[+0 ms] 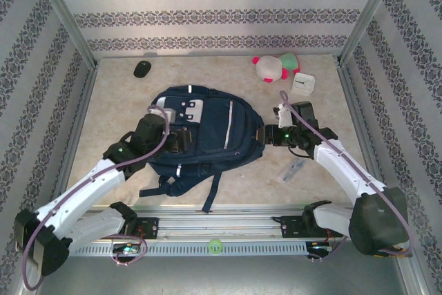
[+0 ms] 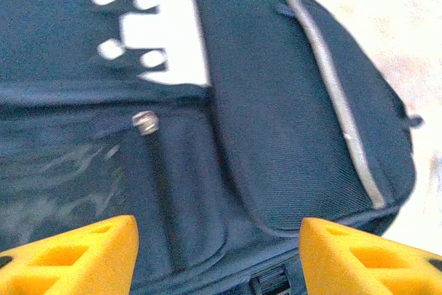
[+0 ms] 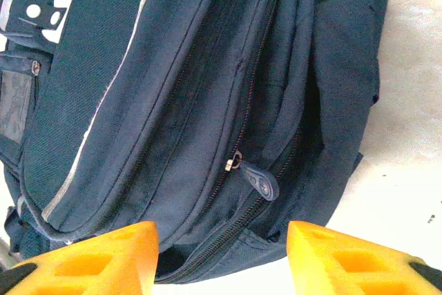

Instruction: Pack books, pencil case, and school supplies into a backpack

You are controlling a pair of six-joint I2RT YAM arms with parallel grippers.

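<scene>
From my overhead view the backpack (image 1: 200, 132) lies flat in the middle of the table (image 1: 117, 94), its straps (image 1: 210, 195) trailing toward the arm bases. Behind it on the left, near the table's far edge, sits the computer mouse (image 1: 141, 68). Behind it on the right lies the plush toy (image 1: 273, 67), and the clock (image 1: 302, 83) is just beside that, on its right. A packet (image 1: 293, 169) lies right of the backpack and nearer me, beside the right arm. My left gripper (image 1: 181, 139) hangs over the backpack's left half. My right gripper (image 1: 268, 135) sits at its right edge, with a zipper pull (image 3: 259, 181) just ahead of the fingers.
</scene>
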